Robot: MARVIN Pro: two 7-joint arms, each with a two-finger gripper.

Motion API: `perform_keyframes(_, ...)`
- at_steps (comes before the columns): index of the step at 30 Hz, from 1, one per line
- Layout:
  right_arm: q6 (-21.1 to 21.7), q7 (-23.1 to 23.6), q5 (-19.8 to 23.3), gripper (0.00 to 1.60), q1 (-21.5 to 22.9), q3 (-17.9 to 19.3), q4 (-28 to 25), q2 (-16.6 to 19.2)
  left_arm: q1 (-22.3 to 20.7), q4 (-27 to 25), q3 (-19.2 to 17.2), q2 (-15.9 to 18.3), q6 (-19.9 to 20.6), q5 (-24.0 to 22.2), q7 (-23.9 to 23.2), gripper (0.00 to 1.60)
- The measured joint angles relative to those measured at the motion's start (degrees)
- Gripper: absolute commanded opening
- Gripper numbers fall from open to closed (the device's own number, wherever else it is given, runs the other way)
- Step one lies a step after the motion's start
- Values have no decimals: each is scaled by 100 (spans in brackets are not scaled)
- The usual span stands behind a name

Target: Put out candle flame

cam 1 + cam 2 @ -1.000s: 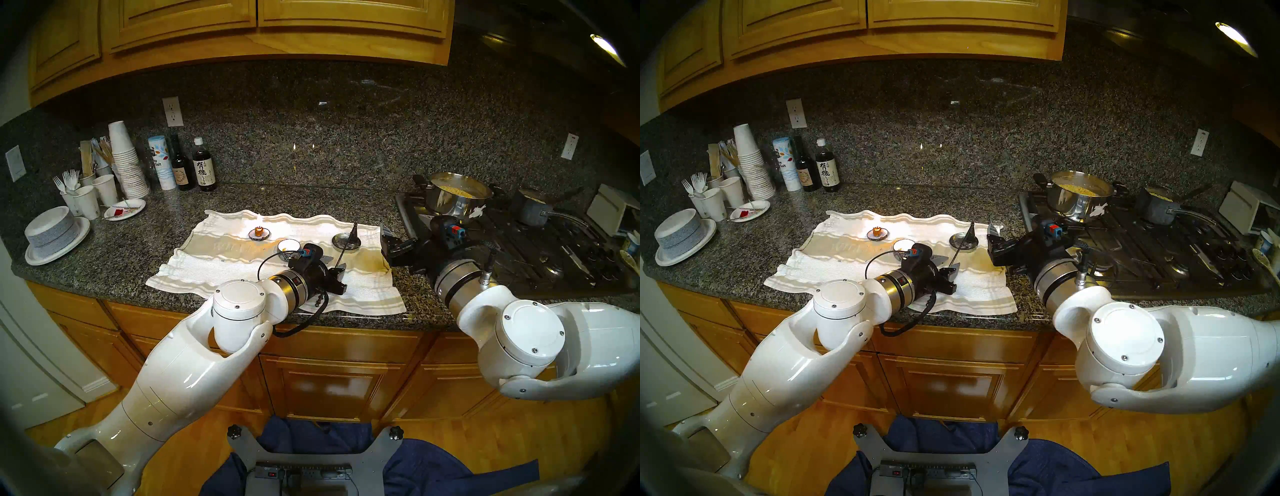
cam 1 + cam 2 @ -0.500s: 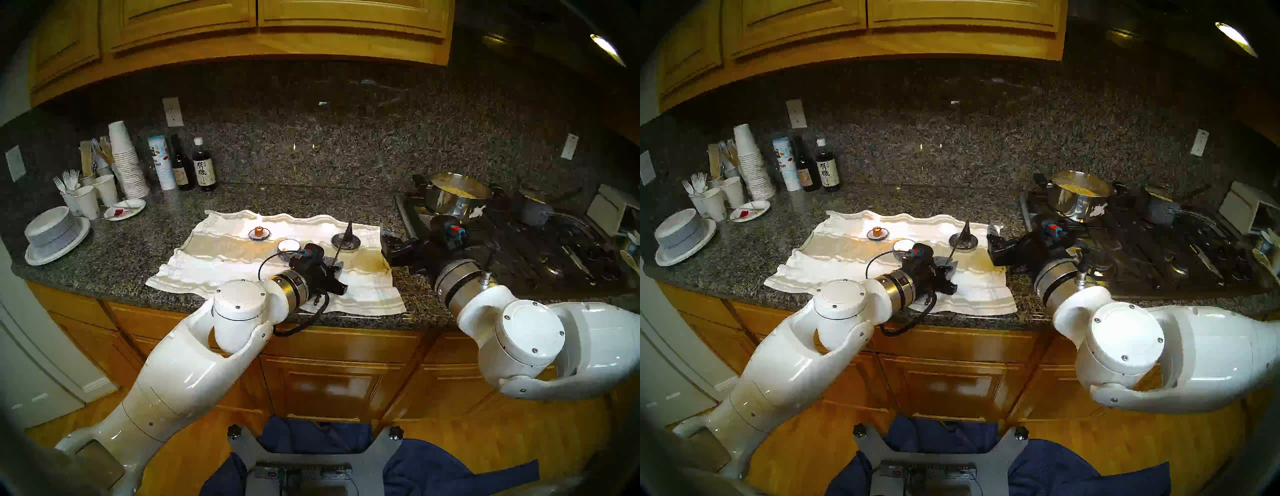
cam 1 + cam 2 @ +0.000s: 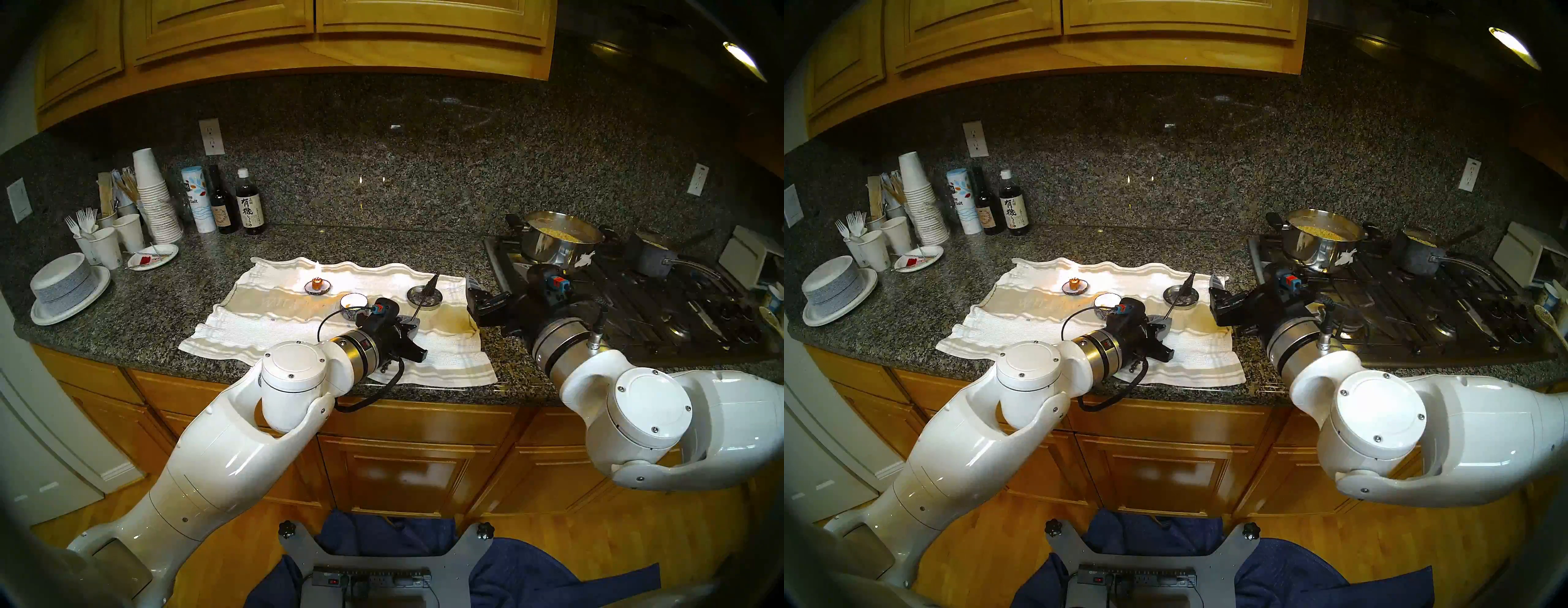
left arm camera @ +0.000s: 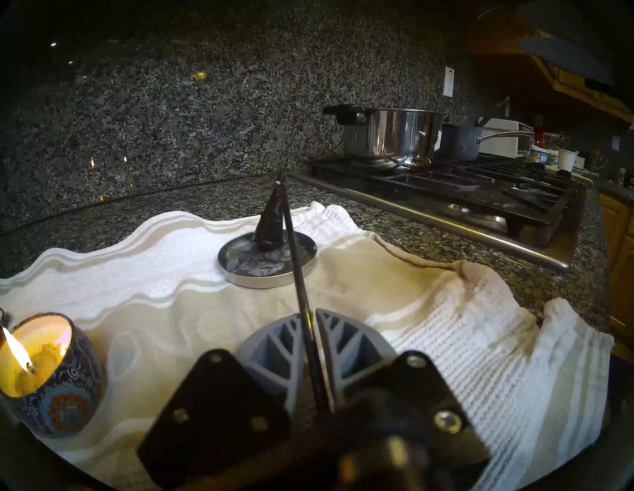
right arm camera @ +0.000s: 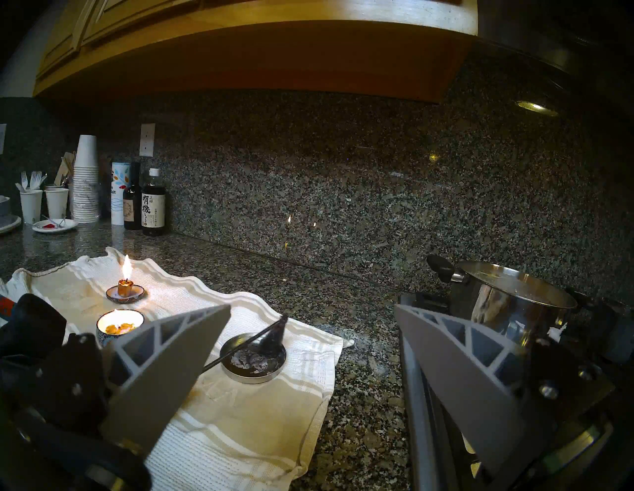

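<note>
A small orange candle (image 3: 316, 283) burns on a saucer on the white towel (image 3: 297, 331); it also shows in the right wrist view (image 5: 125, 286). A second candle in a patterned jar (image 3: 353, 302) burns just left of my left wrist (image 4: 48, 373). The candle snuffer (image 3: 432, 285), a dark cone on a thin rod, leans over a round metal dish (image 3: 418, 302). My left gripper (image 3: 413, 325) is shut on the snuffer's rod (image 4: 298, 281). My right gripper (image 5: 312, 307) is open and empty at the towel's right edge, beside the stove.
A gas stove (image 3: 636, 305) with a steel pot (image 3: 560, 242) and a dark saucepan (image 3: 653, 257) is at the right. Bottles (image 3: 250, 208), stacked paper cups (image 3: 155, 199) and a stack of plates (image 3: 68, 288) stand at the back left.
My left gripper, open around the rod a second ago, has shut on it. The snuffer's cone has tipped from upright to leaning right over the dish. The right arm has not moved.
</note>
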Motion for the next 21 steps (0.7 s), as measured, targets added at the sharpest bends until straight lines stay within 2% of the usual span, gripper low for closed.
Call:
perform_keyframes(15, 0, 0, 1, 160, 0, 0, 0, 0, 5, -191, -302, 137, 330, -291, -240, 0)
perform_keyframes(21, 0, -1, 2, 160, 0, -1, 0, 0, 23, -398, -551, 219, 358, -531, -396, 0)
